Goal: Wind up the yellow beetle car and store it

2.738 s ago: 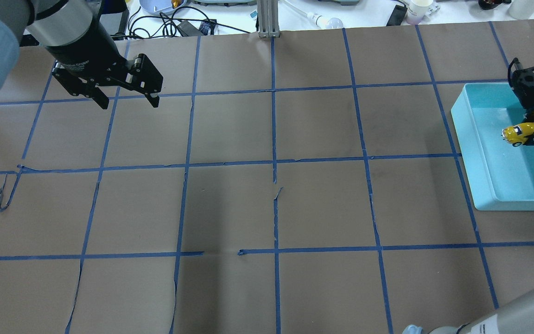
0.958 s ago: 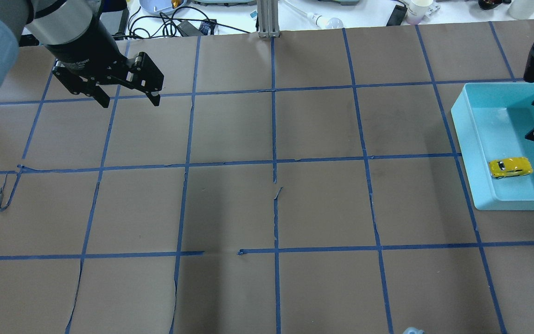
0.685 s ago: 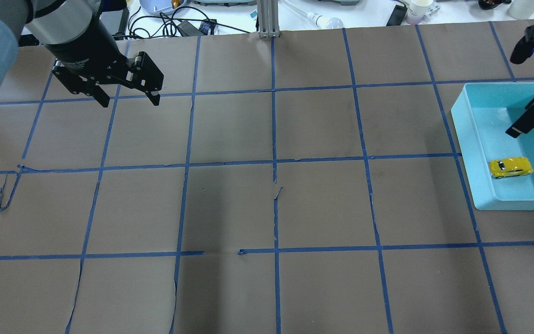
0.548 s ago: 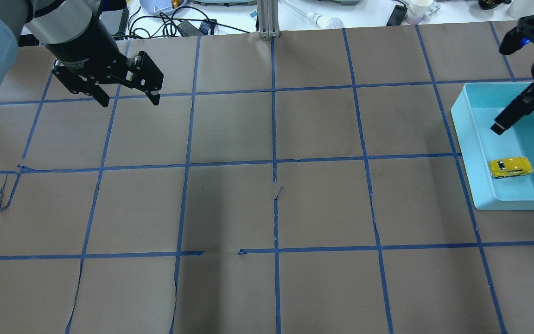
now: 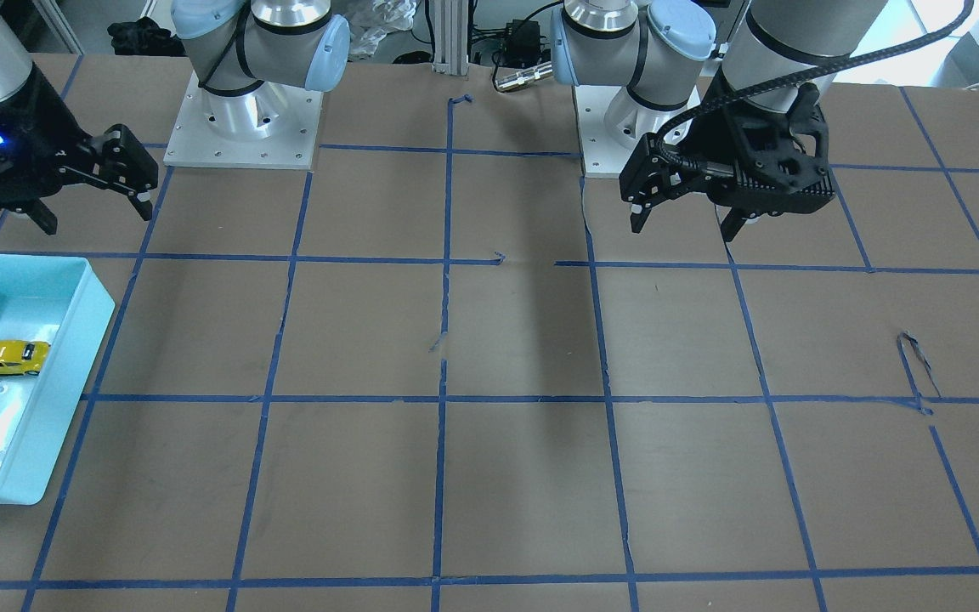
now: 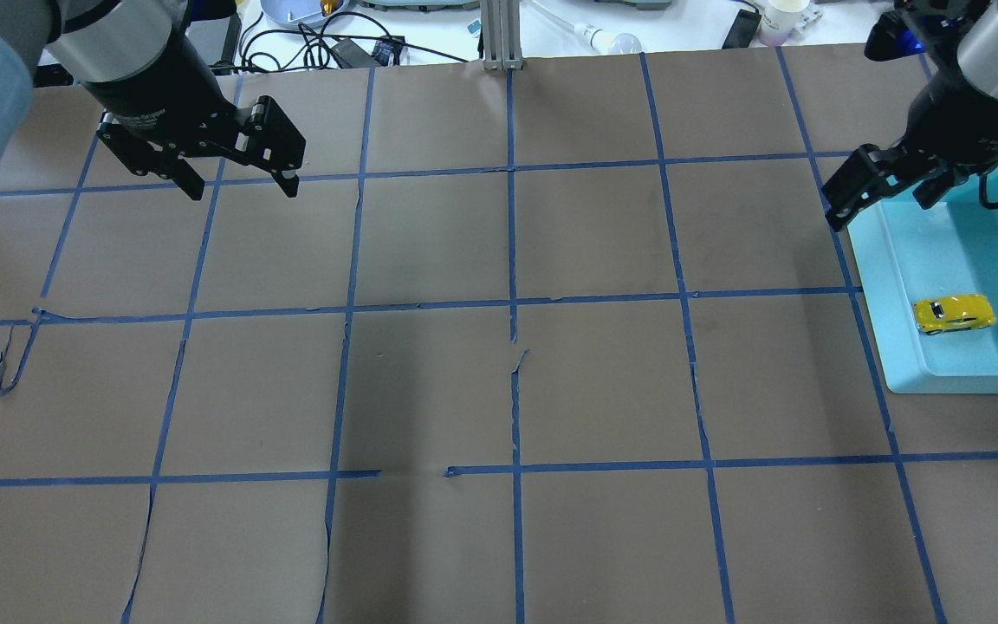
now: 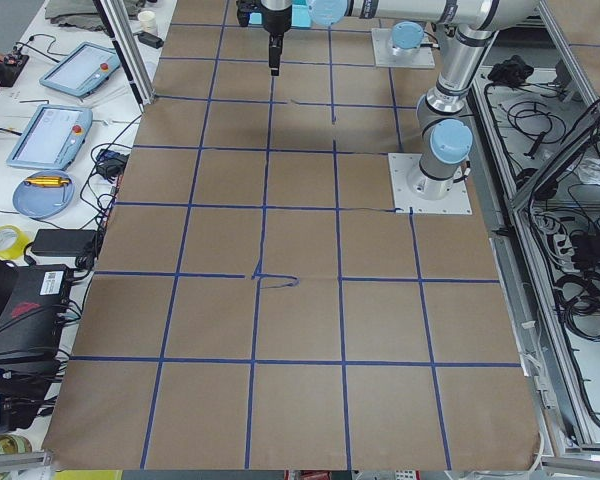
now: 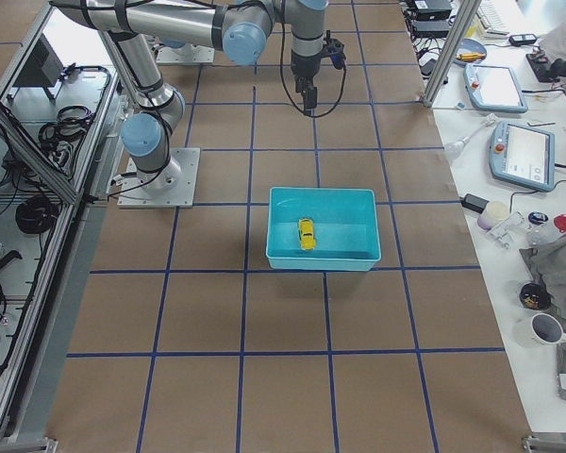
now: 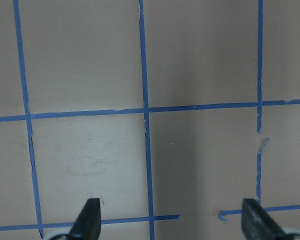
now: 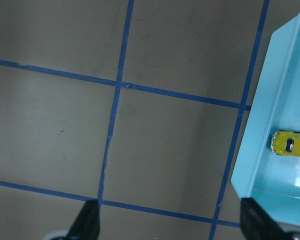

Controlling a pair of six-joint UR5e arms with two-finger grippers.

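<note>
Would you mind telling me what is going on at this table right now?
A two-armed robot is putting away a toy car. The yellow car lies on the floor of the teal bin at the robot's right end of the table, and nothing holds it, so the storing looks done. The right gripper is open and empty, raised near the bin's corner. The left gripper hovers open and empty over the brown table far from the bin.

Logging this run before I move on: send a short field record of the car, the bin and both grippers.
car: yellow beetle car on the bin floor, touching neither gripper
bin: teal bin, on the robot's right side of the table
right gripper: open, empty, off the car
left gripper: open, empty, over taped paper
storing: looks done
winding: cannot tell
</note>
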